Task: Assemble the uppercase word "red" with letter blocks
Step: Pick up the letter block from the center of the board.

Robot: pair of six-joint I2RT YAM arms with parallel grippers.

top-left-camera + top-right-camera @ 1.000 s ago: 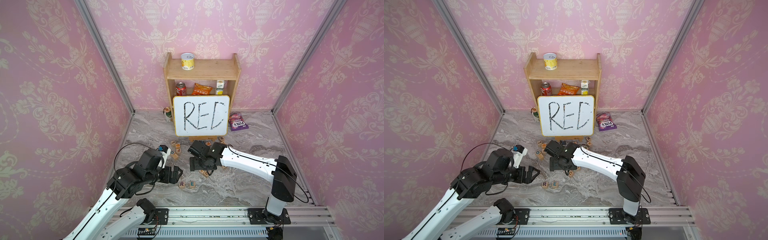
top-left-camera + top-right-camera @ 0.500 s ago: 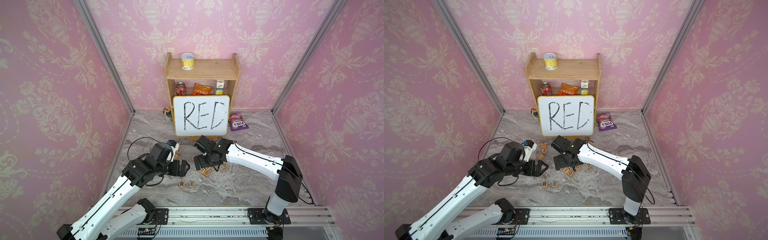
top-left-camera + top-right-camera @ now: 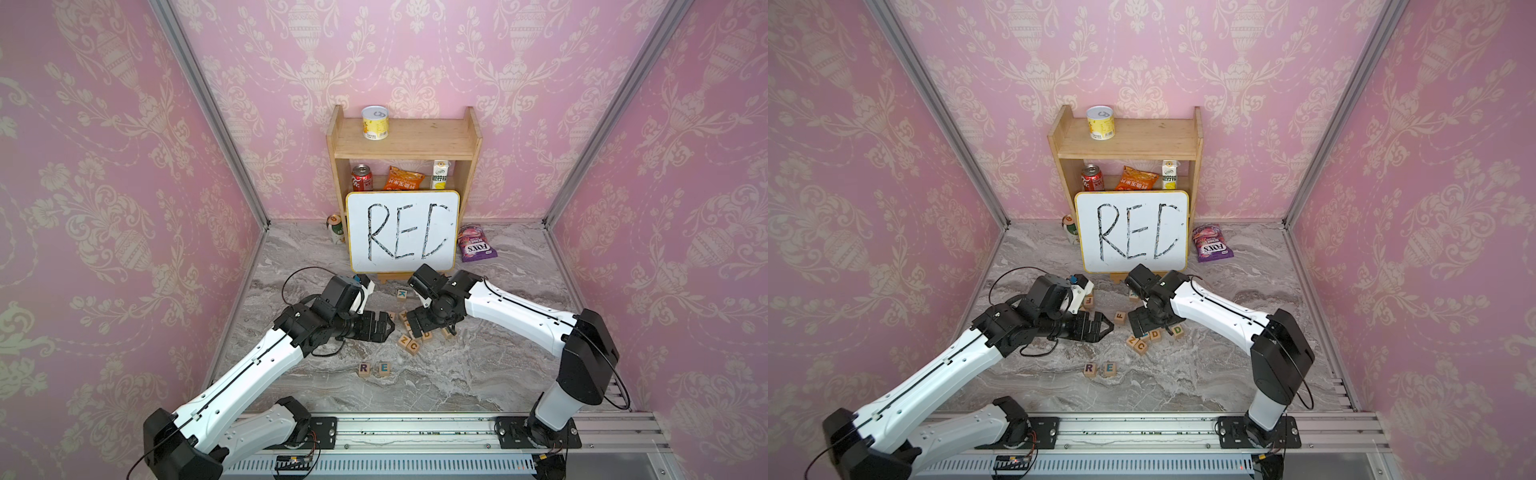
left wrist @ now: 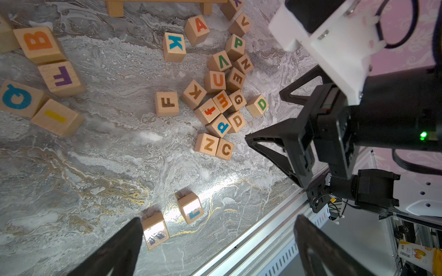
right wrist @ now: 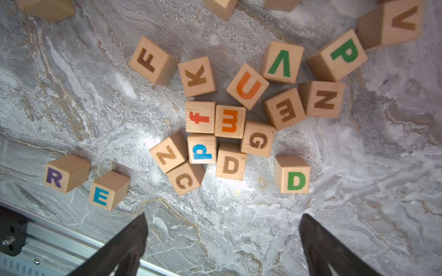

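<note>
the r block (image 3: 363,368) and e block (image 3: 384,368) are sitting side by side near the tabletop's (image 3: 478,374) front edge. the green d block (image 5: 293,175) is lying mid-tabletop, just beside the block pile (image 5: 229,121). the left gripper (image 4: 217,217) and right gripper (image 5: 223,216) are both hanging released, grasping nothing.

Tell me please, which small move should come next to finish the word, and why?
Probably the right gripper should shift over the green D block and lower around it. Its jaws stand open and empty, the R block and E block lie side by side, and the D sits free at the pile's edge.
</note>
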